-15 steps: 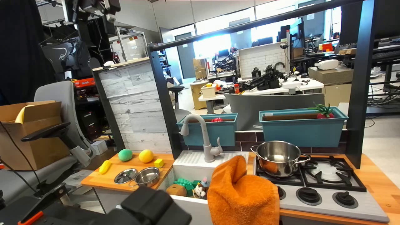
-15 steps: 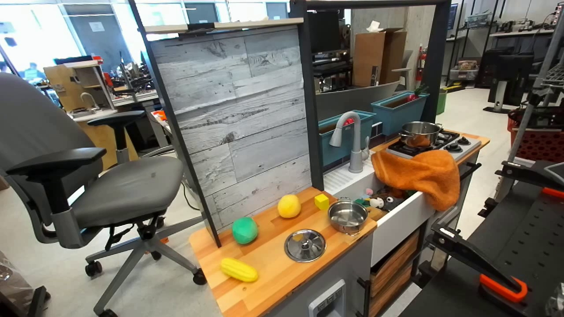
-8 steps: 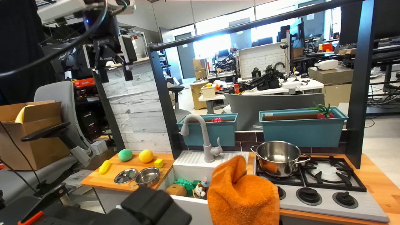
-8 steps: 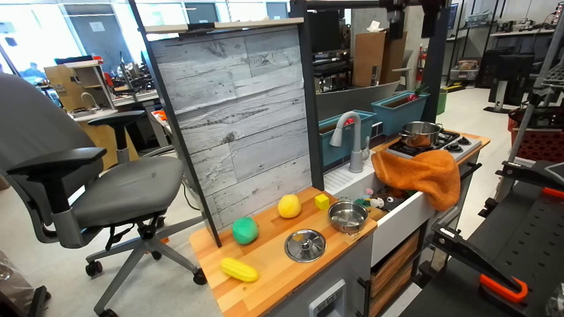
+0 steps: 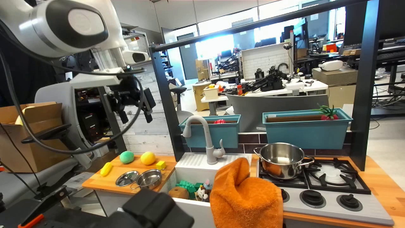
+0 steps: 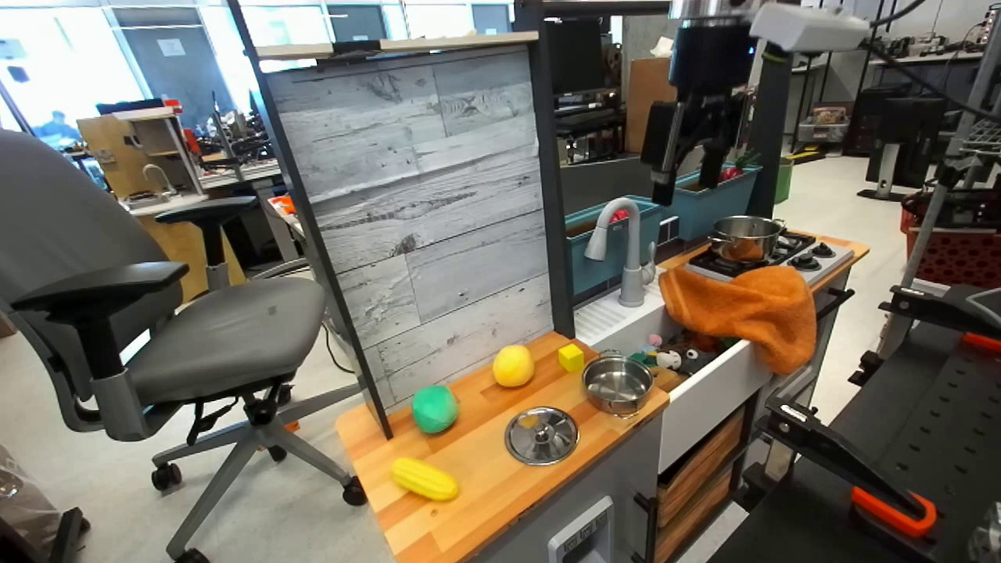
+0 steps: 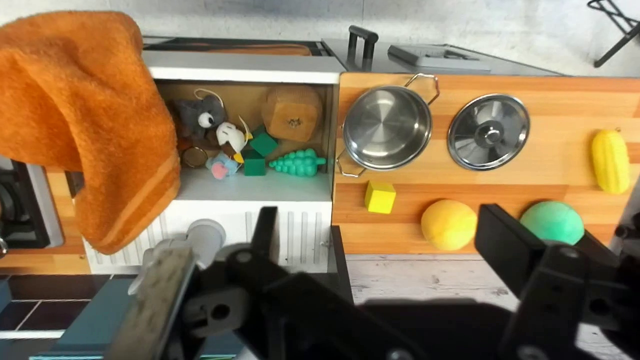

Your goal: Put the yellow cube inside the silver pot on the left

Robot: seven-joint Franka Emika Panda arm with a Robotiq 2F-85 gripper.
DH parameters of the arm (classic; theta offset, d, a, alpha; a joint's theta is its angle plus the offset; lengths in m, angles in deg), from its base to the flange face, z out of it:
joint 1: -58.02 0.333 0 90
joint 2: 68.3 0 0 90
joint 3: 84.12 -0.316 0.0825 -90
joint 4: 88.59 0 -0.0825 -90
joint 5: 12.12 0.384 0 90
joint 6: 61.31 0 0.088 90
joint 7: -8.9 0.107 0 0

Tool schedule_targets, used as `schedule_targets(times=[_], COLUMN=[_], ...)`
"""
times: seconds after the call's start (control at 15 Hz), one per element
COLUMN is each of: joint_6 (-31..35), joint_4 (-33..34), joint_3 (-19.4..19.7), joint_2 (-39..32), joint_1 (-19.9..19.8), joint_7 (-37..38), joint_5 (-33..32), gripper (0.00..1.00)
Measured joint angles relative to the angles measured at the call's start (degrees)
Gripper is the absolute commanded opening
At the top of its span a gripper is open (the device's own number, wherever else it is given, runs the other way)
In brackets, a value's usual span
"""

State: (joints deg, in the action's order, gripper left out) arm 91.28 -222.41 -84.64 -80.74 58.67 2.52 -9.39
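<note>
The small yellow cube [image 5: 160,165] sits on the wooden counter behind the small silver pot [image 5: 149,179]; both also show in an exterior view, the cube [image 6: 571,358] left of the pot [image 6: 617,383]. In the wrist view the cube [image 7: 380,197] lies just below the pot [image 7: 387,128], apart from it, and the pot is empty with no lid on. My gripper [image 5: 136,117] is open and empty, pointing down, high above the counter; it also shows in an exterior view [image 6: 687,181]. In the wrist view its fingers [image 7: 380,212] stand wide apart, with the cube beyond and between them.
A pot lid [image 7: 488,132], yellow ball [image 7: 449,224], green ball [image 7: 552,222] and yellow corn-like toy [image 7: 610,161] lie on the counter. A faucet [image 5: 205,139] stands behind the sink, which holds toys. An orange towel [image 5: 246,193] drapes over it. A larger pot [image 5: 282,160] stands on the stove.
My arm has come down from the top of the view, bringing the open gripper lower over the counter. The cube, pot and other objects have not moved.
</note>
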Motion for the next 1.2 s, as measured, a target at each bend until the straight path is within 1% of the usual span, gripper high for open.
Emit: schedule_targets(times=[0.13,0.2,0.33,0.53,0.73,0.87,1.0,1.2], joint_6=[7.8,10.8,15.4,20.2,23.2,23.3,23.2,22.4], joint_4=[0.2,0.7,2.3,6.1,10.7,13.8,16.9,21.3], joint_3=[-1.2,-2.5,-6.1,-11.8,-17.2,-19.2,-19.9,-19.7], joint_2=[-5.4,-8.1,-13.8,-21.5,-27.1,-29.7,-31.9,-34.8], joint_1=[-0.8,-1.6,-3.6,-6.9,-10.6,-12.1,-12.5,-12.2], joint_7=[-2.4,-3.6,-4.6,-4.7,-4.7,-4.7,-4.5,-4.1], joint_5=[2.7,4.3,6.4,6.7,6.6,6.5,6.5,6.4], gripper=[1.00,1.00,1.00,1.00,1.00,1.00,1.00,1.00])
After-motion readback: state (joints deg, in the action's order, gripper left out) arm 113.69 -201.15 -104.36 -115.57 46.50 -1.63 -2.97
